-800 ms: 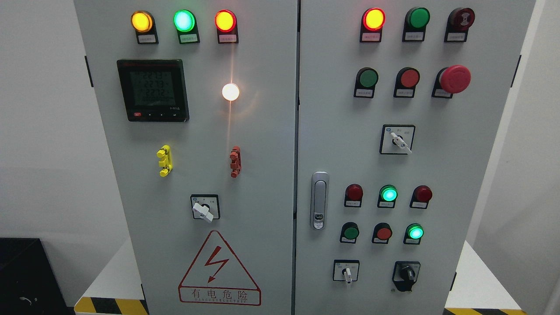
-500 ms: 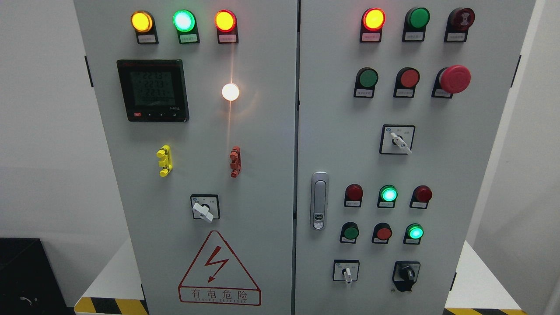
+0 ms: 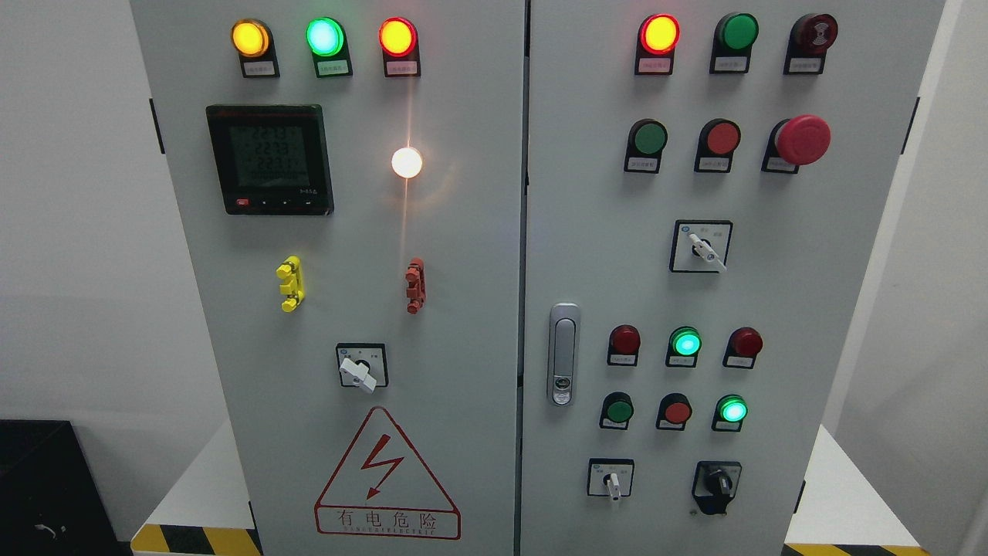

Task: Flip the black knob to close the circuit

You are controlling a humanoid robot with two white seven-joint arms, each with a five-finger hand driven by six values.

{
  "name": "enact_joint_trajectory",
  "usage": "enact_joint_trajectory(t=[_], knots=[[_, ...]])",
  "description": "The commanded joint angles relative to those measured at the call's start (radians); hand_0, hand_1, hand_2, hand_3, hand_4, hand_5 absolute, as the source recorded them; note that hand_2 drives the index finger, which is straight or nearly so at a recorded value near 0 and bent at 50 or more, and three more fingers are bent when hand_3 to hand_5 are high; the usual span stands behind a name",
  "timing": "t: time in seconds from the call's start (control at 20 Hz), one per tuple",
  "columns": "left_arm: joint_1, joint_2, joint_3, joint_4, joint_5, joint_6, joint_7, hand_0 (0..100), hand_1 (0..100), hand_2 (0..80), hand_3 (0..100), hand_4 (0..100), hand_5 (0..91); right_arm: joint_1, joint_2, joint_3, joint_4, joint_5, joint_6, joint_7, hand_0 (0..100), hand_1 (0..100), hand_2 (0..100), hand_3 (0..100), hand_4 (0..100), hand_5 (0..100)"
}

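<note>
Frame is filled by a grey two-door cabinet (image 3: 463, 232), seated on a white bench (image 3: 849, 502) with yellow-black hazard tape at the lower corners. A dark box (image 3: 38, 486) is seen at lower left.

Left door: a black meter (image 3: 270, 159) with a lit display is mounted upper left. A red warning triangle (image 3: 386, 475) with a lightning bolt is placed at bottom centre. Three lit lamps are set along the top: amber, green (image 3: 325, 36), red-orange. A bright white lamp (image 3: 407, 162) is located right of the meter. A yellow clip (image 3: 290, 283) and a red clip (image 3: 415, 285) are fixed mid-door, well apart. A white-handled switch (image 3: 361, 366) is set just above the triangle, handle pointed lower right.

Right door: a red mushroom button (image 3: 803, 140) is seen upper right. A silver door handle (image 3: 563, 354) is fitted near the left edge of this door. Buttons and lamps are arranged in rows; two green lamps are lit in the lower block.

Black knob (image 3: 717, 484) is located at lower right of the frame, bottom row of the right door, beside a small white switch (image 3: 611, 479). Nothing is touching it.

Neither hand is in view, so hand state cannot be told.
</note>
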Motion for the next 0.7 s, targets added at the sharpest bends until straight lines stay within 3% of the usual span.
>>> enact_joint_trajectory(t=[0.0,0.25,0.45,0.65], knots=[[0.0,0.0,0.0,0.0,0.0,-0.001,-0.001,12,56,0.0,0,0,0.0,-0.002,0.001,0.018,0.01,-0.023,-0.003,0.027,0,0,0,0,0,0],[0.0,0.0,-0.001,0.0,0.0,-0.001,-0.001,12,56,0.0,0,0,0.0,-0.005,-0.002,0.012,-0.057,-0.023,-0.003,0.089,0,0,0,0,0,0],[0.0,0.0,0.0,-0.001,0.0,-0.001,-0.001,12,56,0.0,0,0,0.0,-0.029,-0.005,0.014,-0.115,-0.023,0.0,0.114,0,0,0,0,0,0],[0.0,0.0,-0.001,0.0,0.001,-0.001,-0.001,12,56,0.0,0,0,0.0,-0.045,-0.027,0.012,-0.19,-0.029,-0.003,0.16,0,0,0,0,0,0]])
